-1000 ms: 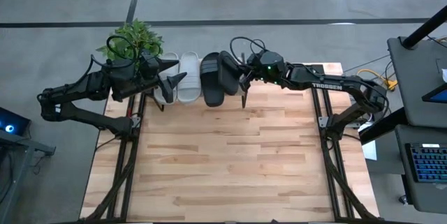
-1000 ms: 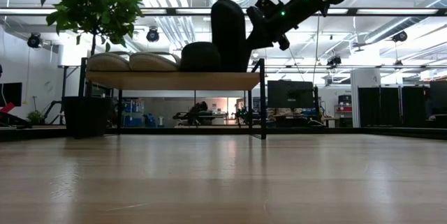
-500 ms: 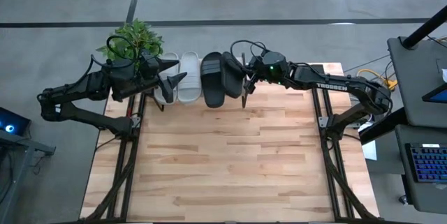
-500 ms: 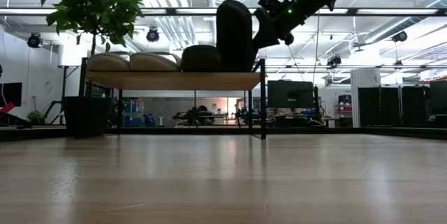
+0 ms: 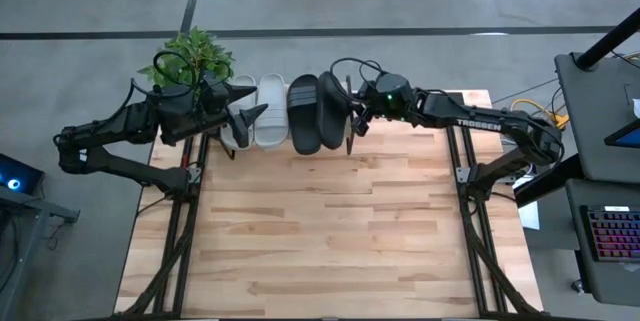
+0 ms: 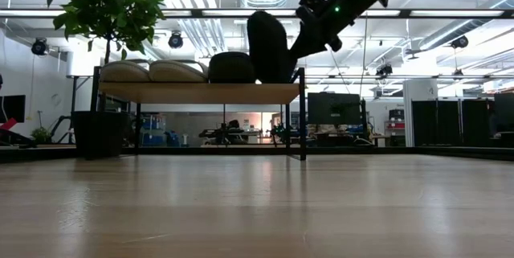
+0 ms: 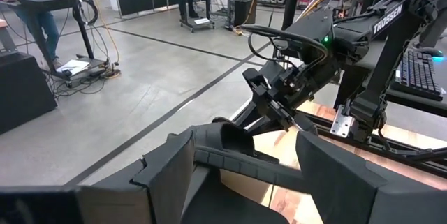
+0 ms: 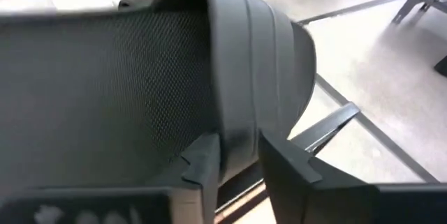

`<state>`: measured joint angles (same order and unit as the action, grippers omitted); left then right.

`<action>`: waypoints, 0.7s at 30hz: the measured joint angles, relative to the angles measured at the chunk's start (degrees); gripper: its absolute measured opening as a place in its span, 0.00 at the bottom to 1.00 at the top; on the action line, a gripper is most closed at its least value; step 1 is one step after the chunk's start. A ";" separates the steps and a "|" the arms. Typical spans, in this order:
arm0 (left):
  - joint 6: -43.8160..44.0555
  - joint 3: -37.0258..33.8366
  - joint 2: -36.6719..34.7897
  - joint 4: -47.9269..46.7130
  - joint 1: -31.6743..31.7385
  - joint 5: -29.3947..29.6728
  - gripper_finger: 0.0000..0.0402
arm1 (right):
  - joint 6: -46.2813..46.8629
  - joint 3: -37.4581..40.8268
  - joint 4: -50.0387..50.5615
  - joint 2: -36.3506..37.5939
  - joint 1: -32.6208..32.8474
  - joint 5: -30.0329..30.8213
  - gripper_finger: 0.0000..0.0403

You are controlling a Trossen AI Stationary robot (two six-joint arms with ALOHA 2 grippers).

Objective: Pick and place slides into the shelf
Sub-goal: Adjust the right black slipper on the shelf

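Four slides sit on the far edge of the light wooden butcher-block table (image 5: 320,231), all on the low shelf with a pale wooden top board and thin black metal legs (image 6: 201,92). From the left, two light grey slip-on sandals (image 5: 258,111) lie flat side by side, then a black wide-strap sandal (image 5: 304,111) lies flat, and at the right end a second black sandal (image 6: 267,47) stands tilted on its edge against that neighbour.

The right arm's dark two-finger end effector (image 5: 352,119) is at this tilted sandal. In the right wrist view its fingers (image 8: 202,155) straddle the sandal's edge with only a narrow gap, so it appears to be only lightly pinched or just being let go; I cannot tell which.

The main risk is that last sandal. It is not lying flat, and it is close to the shelf's right end. If the grip is lost while it leans, it could topple right, off the board and onto the table, or fall left onto the other black sandal. A finger catching the strap as it pulls away could drag it off too.

The left arm's end effector (image 5: 243,118) waits at the left end, fingers wide apart and empty, close to the grey pair and the green leafy potted plant (image 5: 190,59); any sideways move there could nudge them.
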<state>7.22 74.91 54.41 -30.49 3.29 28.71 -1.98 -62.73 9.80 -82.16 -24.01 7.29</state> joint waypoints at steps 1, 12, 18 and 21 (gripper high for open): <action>0.00 0.00 0.00 0.03 -0.01 0.01 0.59 | 0.00 -0.52 1.05 0.12 0.00 0.01 0.25; 0.07 0.00 0.00 0.03 -0.01 0.00 0.59 | -0.46 -6.73 5.46 0.38 0.13 0.13 0.38; 0.07 0.00 0.00 0.03 -0.01 0.00 0.59 | -0.05 -9.16 6.36 0.40 0.99 -6.61 0.37; 0.07 0.00 0.00 0.01 0.00 0.00 0.59 | -3.41 -9.93 6.34 0.44 3.31 -8.03 0.35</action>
<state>7.29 74.91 54.41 -30.48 3.29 28.71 -5.39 -72.65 16.14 -81.71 -20.70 -0.74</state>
